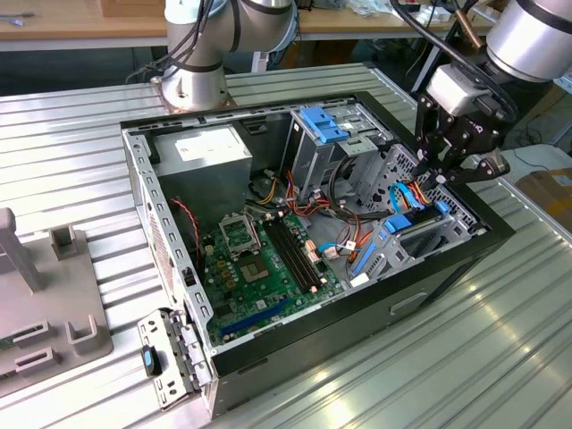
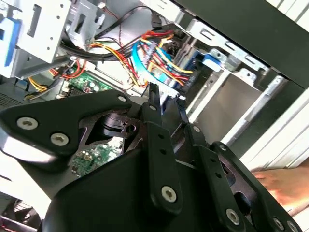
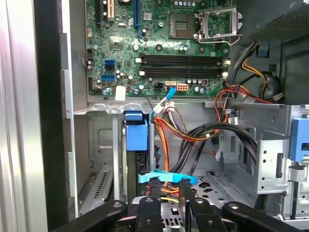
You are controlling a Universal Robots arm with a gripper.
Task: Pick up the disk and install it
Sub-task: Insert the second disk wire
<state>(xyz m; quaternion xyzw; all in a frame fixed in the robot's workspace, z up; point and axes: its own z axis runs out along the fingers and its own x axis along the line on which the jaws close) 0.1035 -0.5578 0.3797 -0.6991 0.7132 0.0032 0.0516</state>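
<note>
- Nearby, an open black case (image 1: 447, 279) on a ribbed metal table (image 1: 71, 143); green motherboard (image 1: 259, 268) at the exterior view's centre, grey cage (image 1: 308, 165) at upper centre.
- Obstructions: red, orange and black wires (image 3: 193, 135) bundled just beside the bay; a hand (image 2: 285, 186) outside the case wall.
- Disk (image 1: 413, 225): flat dark slab, bright blue plastic rails, seated edge-on in the bay at the exterior view's right (image 3: 136, 137).
- Gripper (image 1: 444, 179): black, metal links, directly above the disk's end, close to its blue rail (image 3: 169, 186); grip state cannot be told.
</note>
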